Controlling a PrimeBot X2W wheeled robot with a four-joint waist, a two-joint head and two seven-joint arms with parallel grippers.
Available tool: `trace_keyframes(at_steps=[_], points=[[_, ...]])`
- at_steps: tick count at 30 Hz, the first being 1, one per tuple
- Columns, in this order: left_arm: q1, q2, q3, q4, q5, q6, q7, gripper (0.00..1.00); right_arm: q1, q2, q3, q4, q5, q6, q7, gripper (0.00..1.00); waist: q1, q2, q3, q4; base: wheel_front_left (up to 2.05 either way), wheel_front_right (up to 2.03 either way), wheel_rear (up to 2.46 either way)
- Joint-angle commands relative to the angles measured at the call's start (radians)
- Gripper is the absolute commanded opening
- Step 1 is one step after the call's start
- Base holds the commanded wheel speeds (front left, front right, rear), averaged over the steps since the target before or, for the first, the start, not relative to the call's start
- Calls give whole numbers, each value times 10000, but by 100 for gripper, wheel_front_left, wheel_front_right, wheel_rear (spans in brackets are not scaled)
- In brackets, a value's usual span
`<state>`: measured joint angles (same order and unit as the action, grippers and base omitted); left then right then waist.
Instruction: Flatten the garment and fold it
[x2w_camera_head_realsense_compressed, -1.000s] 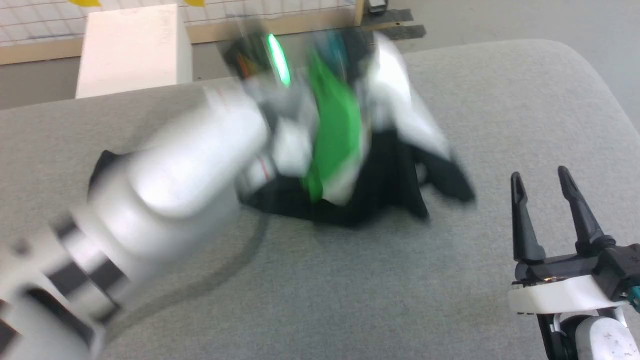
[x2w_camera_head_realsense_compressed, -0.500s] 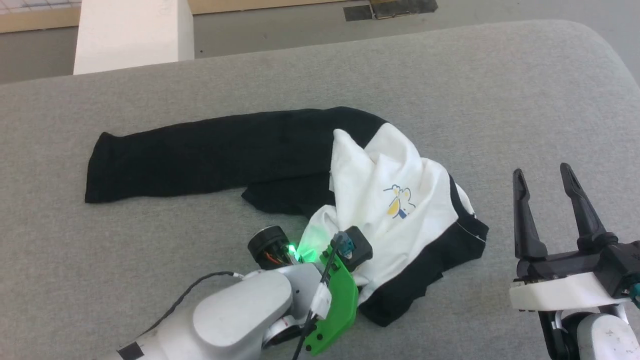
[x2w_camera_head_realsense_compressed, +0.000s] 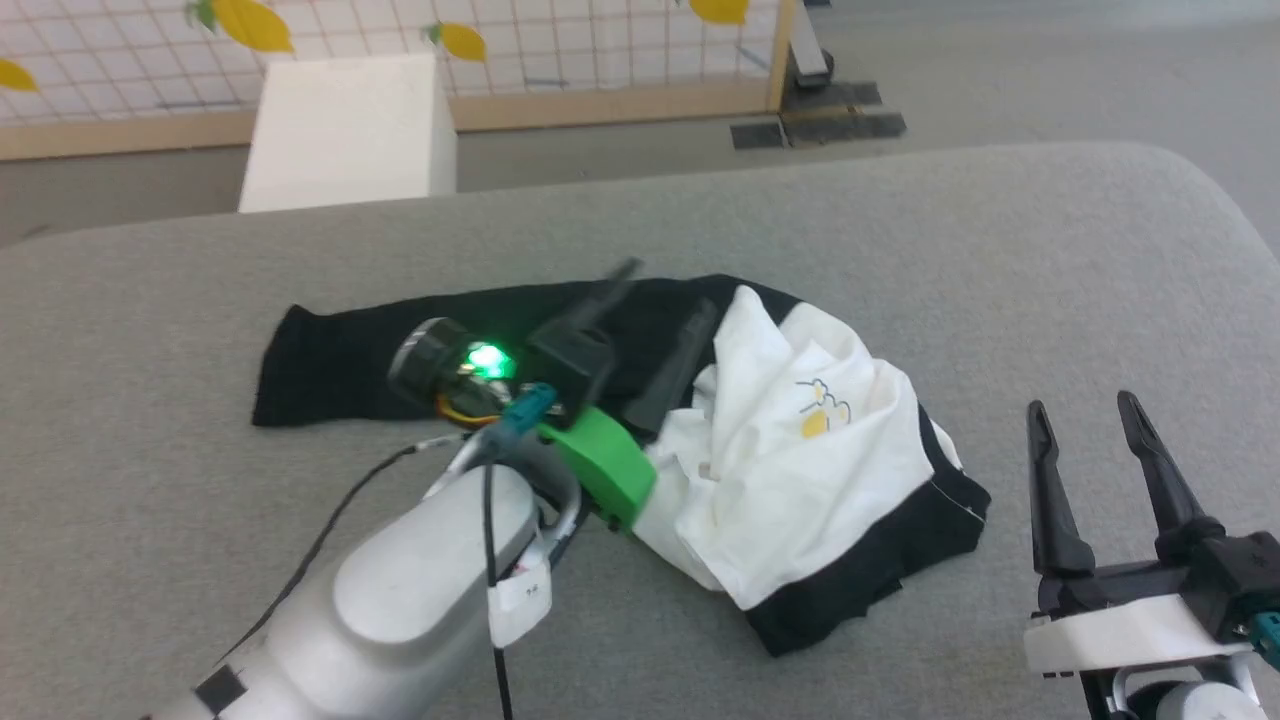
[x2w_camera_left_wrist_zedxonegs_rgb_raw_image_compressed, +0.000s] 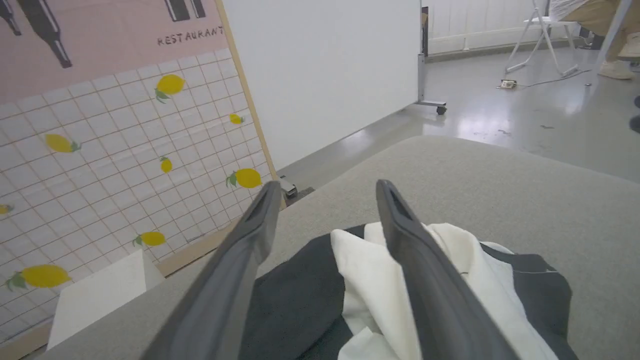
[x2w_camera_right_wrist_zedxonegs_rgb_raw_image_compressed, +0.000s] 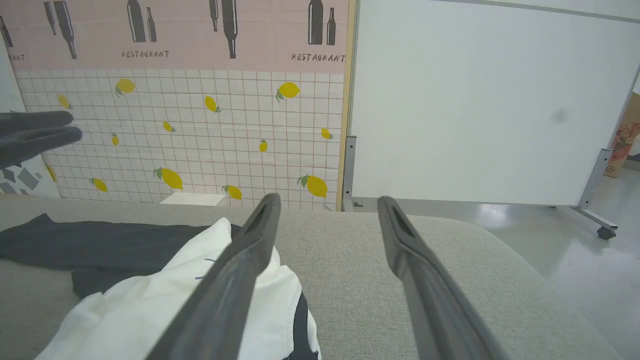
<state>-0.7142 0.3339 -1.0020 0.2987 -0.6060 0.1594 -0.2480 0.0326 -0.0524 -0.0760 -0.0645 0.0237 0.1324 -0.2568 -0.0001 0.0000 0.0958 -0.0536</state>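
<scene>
**Left gripper** (x2w_camera_head_realsense_compressed: 668, 288): the two fingers are spread wide with nothing clamped between them. In the left wrist view, the left gripper (x2w_camera_left_wrist_zedxonegs_rgb_raw_image_compressed: 327, 184) points out over the garment (x2w_camera_left_wrist_zedxonegs_rgb_raw_image_compressed: 350, 260). White cloth lies under and between the fingers, and black cloth lies under the left finger. Whether the fingers touch the cloth cannot be determined.

**Right gripper** (x2w_camera_head_realsense_compressed: 1080, 405): the fingers are parted by a wide gap and hold nothing. In the right wrist view, the right gripper (x2w_camera_right_wrist_zedxonegs_rgb_raw_image_compressed: 327, 197) is well above the grey padded table (x2w_camera_right_wrist_zedxonegs_rgb_raw_image_compressed: 450, 280), with bare table between and ahead of its fingers.

**Garment** (x2w_camera_head_realsense_compressed: 790, 490): it lies crumpled on the table (x2w_camera_head_realsense_compressed: 900, 230).
- The bunched white body, with its small yellow print (x2w_camera_head_realsense_compressed: 822, 410) facing up, lies directly right of the left gripper and to the left of the right gripper, apart from the latter.
- One black sleeve (x2w_camera_head_realsense_compressed: 340, 360) extends flat to the left of the left gripper.
- A black hem borders the white body on the side nearest the right gripper.

**Background**: a white box (x2w_camera_head_realsense_compressed: 345, 130) stands beyond the table's far edge.
</scene>
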Motion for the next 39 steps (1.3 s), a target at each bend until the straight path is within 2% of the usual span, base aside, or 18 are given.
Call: trace_keyframes(at_steps=[1, 6, 8, 10, 13, 21, 25, 31, 35, 39], points=[[409, 68, 313, -63, 213, 433, -94, 100, 136, 22, -43, 9, -58, -17, -49, 100, 1, 0, -361, 356, 0, 0, 0], [1747, 192, 2459, -1171, 1254, 2110, -132, 100, 292, 22, -301, 21, 157, -17, -49, 100, 1, 0, -463, 584, 0, 0, 0], [2467, 204, 3376, -1567, 1755, 2626, -134, 100, 340, 22, -387, 52, 247, -17, -49, 100, 1, 0, -472, 670, 0, 0, 0], [3224, 149, 4143, -1787, 2101, 2829, -134, 100, 379, 22, -433, 100, 341, -17, -49, 100, 1, 0, -502, 727, 0, 0, 0], [4172, -25, 5069, -1939, 2525, 2826, -135, 100, 457, 22, -496, 186, 478, -17, -49, 100, 1, 0, -573, 796, 0, 0, 0], [6498, -926, 6669, -1842, 3613, 1905, -136, 100, 805, 22, -601, 344, 721, -17, -49, 100, 1, 0, -778, 802, 0, 0, 0], [6502, -1172, 7234, -1715, 3984, 1374, -136, 100, 833, 22, -594, 301, 744, -17, -49, 100, 1, 0, -668, 751, 0, 0, 0], [4080, -837, 7774, -1369, 4492, 203, -137, 100, 316, 22, -505, 136, 624, -17, -49, 100, 1, 0, -2, 586, 0, 0, 0], [1730, -488, 7602, -133, 4728, -606, -60, 100, -111, 22, -399, -5, 501, -17, -49, 100, 1, 0, 605, 390, 0, 0, 0], [-590, -460, 7287, 1254, 4506, -1667, 1132, 100, -471, 22, -326, -119, 464, -17, -49, 100, 1, 0, 1258, 139, 0, 0, 0]])
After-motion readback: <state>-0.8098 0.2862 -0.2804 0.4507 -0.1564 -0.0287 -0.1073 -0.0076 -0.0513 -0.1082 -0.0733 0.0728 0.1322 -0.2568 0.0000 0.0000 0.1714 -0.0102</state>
